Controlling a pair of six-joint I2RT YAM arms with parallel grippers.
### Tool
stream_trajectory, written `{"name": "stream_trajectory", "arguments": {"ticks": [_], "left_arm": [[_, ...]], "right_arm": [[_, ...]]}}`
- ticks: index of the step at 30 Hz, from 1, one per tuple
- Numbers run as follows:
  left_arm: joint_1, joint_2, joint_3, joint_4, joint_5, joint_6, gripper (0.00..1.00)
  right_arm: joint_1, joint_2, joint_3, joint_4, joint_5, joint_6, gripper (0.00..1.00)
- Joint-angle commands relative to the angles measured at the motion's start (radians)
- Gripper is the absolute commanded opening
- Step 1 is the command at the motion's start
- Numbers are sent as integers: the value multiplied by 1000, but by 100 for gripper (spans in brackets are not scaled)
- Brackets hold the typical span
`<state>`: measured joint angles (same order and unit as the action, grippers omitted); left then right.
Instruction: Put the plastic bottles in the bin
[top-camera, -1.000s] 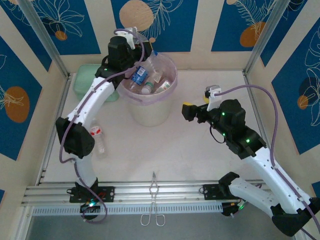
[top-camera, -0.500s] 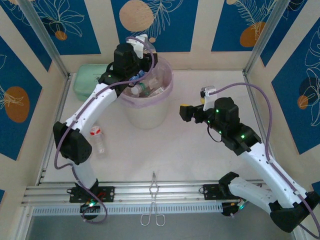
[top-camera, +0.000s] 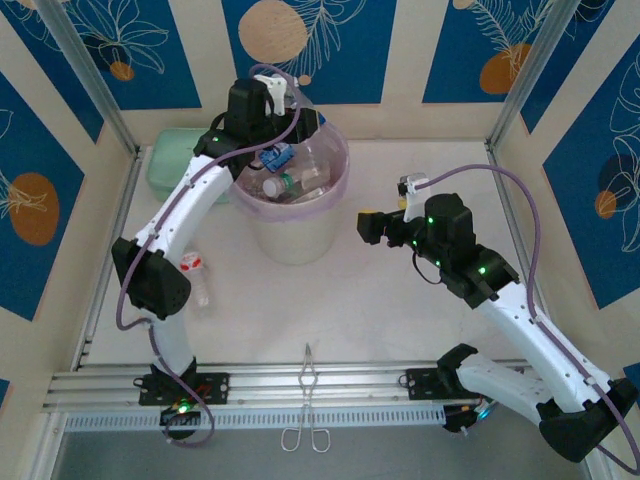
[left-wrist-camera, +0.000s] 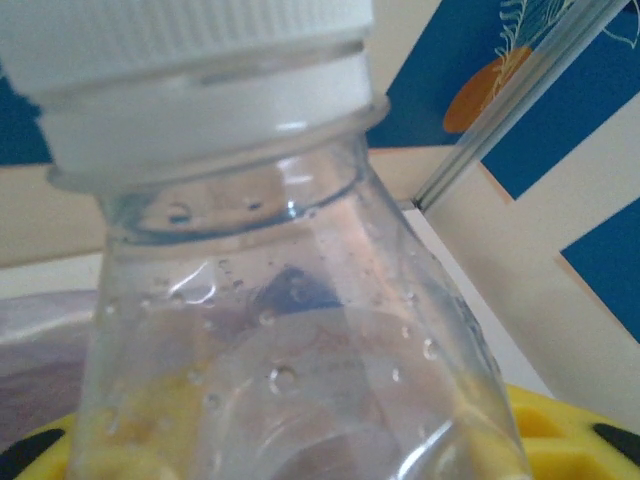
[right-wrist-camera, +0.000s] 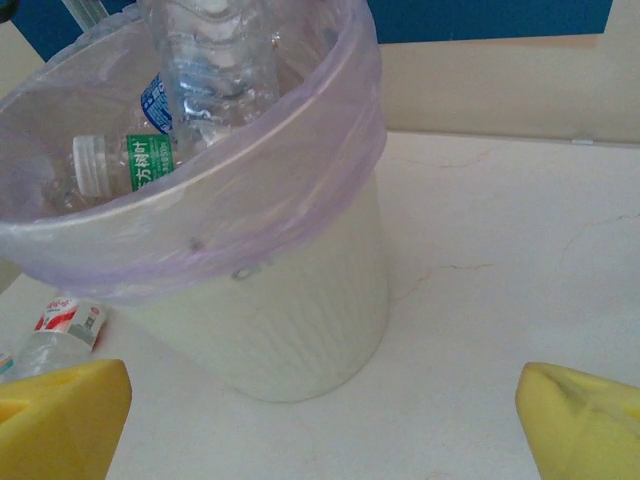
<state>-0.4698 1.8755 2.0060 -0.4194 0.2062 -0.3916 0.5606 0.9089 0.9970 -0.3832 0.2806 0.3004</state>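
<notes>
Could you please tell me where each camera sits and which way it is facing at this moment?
Top external: above and behind the arms, looking down on the table; shows both arms, left gripper over the bin, right gripper beside it.
Left wrist: on the left arm, looking along its yellow fingers at the bottle between them.
Right wrist: well above the table, facing the bin; yellow fingertips in the bottom corners.
Shared: top and right wrist both show the bin with bottles inside.
</notes>
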Motion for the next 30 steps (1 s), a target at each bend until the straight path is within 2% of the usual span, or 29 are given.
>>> {"name": "stream_trajectory", "arguments": {"ticks": [1,7,12,16,19,23,26,30], "left_arm": [[-7,30,-4,-165,20,-5,59],[-7,-4,-7,-178,-19,77,84],[3,-36,155,-250,-27,150,96],[15,-44,288,-348,-87,226,97],[29,-32,325,-385,-170,268,89],[31,16,346,-360,-162,281,83],[29,71,387,-352,-140,275,83],[28,114,395,-324,-75,261,93]], "right_arm": [[-2,1,-9,12,-21,17,99],[-1,12,-1,7,-30,11,99],[-1,17,0,10,-27,8,99],[-1,25,0,12,-31,8,99],[-1,31,-1,15,-39,11,99],[0,39,3,12,-47,15,99],[4,43,9,5,-49,17,99],[8,45,13,-1,-49,19,99]]}}
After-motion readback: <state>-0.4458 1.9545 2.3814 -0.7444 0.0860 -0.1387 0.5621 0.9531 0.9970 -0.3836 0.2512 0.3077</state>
